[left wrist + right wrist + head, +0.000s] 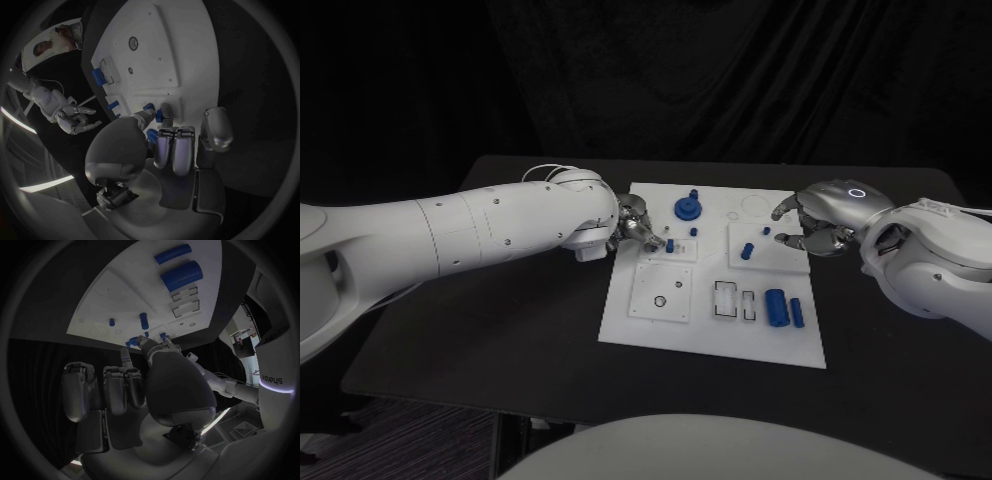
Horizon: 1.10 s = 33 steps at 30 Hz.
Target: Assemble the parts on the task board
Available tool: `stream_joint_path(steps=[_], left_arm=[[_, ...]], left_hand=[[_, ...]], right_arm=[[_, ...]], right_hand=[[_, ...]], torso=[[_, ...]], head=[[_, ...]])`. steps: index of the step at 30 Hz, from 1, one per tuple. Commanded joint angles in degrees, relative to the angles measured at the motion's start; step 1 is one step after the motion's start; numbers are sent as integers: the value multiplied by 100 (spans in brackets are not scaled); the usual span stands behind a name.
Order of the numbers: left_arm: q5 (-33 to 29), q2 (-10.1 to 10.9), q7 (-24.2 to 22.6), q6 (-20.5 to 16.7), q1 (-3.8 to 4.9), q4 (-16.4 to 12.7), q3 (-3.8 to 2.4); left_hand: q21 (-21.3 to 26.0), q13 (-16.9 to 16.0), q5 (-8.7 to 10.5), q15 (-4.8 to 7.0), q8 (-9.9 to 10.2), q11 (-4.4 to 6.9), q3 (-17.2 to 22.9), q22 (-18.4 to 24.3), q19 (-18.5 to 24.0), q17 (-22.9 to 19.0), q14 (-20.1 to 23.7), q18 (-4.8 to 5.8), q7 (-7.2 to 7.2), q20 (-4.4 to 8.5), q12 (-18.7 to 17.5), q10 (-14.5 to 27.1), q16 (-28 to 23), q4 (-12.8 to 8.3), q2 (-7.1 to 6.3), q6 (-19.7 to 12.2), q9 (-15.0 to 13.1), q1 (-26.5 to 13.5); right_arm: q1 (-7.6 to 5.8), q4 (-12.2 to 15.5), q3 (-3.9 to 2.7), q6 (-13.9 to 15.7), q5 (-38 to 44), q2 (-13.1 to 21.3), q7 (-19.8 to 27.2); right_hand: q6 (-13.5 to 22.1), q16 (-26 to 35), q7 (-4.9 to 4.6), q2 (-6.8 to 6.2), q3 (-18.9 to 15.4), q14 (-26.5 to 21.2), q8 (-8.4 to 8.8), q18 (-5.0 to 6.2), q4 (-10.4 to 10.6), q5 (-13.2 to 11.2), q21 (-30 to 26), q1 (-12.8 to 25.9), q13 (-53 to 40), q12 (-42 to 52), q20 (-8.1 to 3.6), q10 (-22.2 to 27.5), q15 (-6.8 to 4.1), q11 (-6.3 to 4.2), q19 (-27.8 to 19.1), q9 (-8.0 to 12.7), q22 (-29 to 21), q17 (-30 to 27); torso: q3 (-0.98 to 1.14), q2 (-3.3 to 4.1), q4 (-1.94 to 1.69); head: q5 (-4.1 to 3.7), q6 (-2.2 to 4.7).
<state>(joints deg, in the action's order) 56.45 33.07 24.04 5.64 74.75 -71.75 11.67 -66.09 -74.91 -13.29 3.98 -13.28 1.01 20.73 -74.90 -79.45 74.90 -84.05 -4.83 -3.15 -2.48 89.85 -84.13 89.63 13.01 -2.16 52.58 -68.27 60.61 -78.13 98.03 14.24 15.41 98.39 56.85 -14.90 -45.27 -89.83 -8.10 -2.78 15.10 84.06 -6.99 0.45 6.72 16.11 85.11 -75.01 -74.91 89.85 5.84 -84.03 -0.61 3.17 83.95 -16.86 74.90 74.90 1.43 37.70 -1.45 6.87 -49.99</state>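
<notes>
The white task board lies mid-table. My left hand reaches over its left edge, and thumb and a finger pinch a small blue peg low over the board. My right hand hovers just off the board's upper right edge, fingers curved and apart, with nothing in it. On the board are a round blue part, a blue cylinder, a small peg and two blue blocks at the lower right. The right wrist view shows those blocks and a peg.
Black table surrounds the board on all sides. Rectangular recesses lie next to the blue blocks, and a raised square plate with holes sits at the board's lower left. A round recess lies near my right hand.
</notes>
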Motion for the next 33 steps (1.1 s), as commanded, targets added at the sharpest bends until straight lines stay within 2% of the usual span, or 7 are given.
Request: stream_joint_path(steps=[1,10,14,17,19,22,33], left_arm=[[-17,2,101,265,-88,-8,49],[-17,28,117,228,-89,-8,49],[-17,31,159,216,-90,0,49],[-17,36,196,229,-90,11,49],[-17,40,206,231,-90,16,49],[-17,43,204,226,-91,23,49],[-17,42,148,211,-92,44,49]], left_hand=[[42,-1509,148,-54,55,-52,-136,-824,17,1510,-595,-28,-49,-43,15,-587,37,90,-15,-6,49,-87],[57,-1509,350,-72,128,-71,-536,-825,15,1510,-595,-30,-65,-64,15,-587,37,344,21,46,129,-280],[65,-1509,329,-70,144,-66,-699,-825,13,1510,-595,-32,-57,-65,15,-587,37,373,185,80,149,-473],[64,-1509,-132,-53,111,-44,-764,-827,6,1510,-595,-33,-28,-53,15,-587,37,368,417,145,130,-588],[72,-1509,-736,-36,90,-25,-708,-825,7,1510,-595,-35,-9,-36,15,-587,37,334,452,136,96,-440],[82,-1509,-1049,-30,80,-17,-645,-823,9,1510,-595,-35,-2,-29,15,-587,37,324,454,113,71,-290],[106,-1509,-1475,-25,65,-12,-553,-819,16,1510,-595,-37,1,-23,15,-587,37,317,415,76,31,-103]], right_arm=[[15,0,-4,-30,20,2,-113],[25,-2,-4,-48,20,3,-115],[31,-2,-4,-57,20,5,-117],[35,-1,-4,-63,20,7,-118],[36,0,-4,-67,20,7,-119],[38,-1,-4,-69,20,6,-120],[39,-2,-4,-93,-3,5,-133]], right_hand=[[-33,-17,-3,-11,48,594,11,102,-7,20,-21,-18,-1509,15,-39,-597,-25,-33,266,8,1313,1510],[-39,-17,-4,-14,67,594,16,102,-33,21,-23,-51,-1509,15,-39,-597,-24,-32,265,14,1313,1510],[-39,-17,-4,-14,67,594,16,102,-33,21,-23,-51,-1509,15,-39,-597,-24,-32,265,14,1313,1510],[-39,-17,-5,-12,72,594,17,103,-38,22,-24,-58,-1509,15,-39,-597,-24,-32,265,15,1312,1510],[-40,-17,-5,-11,75,594,18,103,-42,22,-26,-63,-1509,15,-38,-597,-24,-32,264,16,1312,1510],[-41,-17,-5,-10,80,594,19,103,-47,22,-25,-70,-1509,15,-38,-597,-24,-32,264,17,1312,1510],[-43,-17,-6,-8,87,594,20,103,-54,23,-26,-79,-1509,15,-38,-597,-23,-31,264,19,1312,1510]], torso=[[1,1,3],[-2,0,1],[-1,0,0],[-2,-1,0],[-2,-1,0],[-2,-1,2],[0,1,1]], head=[[8,-1],[4,-1],[12,-1],[12,-1],[16,-1],[18,-1],[22,-1]])
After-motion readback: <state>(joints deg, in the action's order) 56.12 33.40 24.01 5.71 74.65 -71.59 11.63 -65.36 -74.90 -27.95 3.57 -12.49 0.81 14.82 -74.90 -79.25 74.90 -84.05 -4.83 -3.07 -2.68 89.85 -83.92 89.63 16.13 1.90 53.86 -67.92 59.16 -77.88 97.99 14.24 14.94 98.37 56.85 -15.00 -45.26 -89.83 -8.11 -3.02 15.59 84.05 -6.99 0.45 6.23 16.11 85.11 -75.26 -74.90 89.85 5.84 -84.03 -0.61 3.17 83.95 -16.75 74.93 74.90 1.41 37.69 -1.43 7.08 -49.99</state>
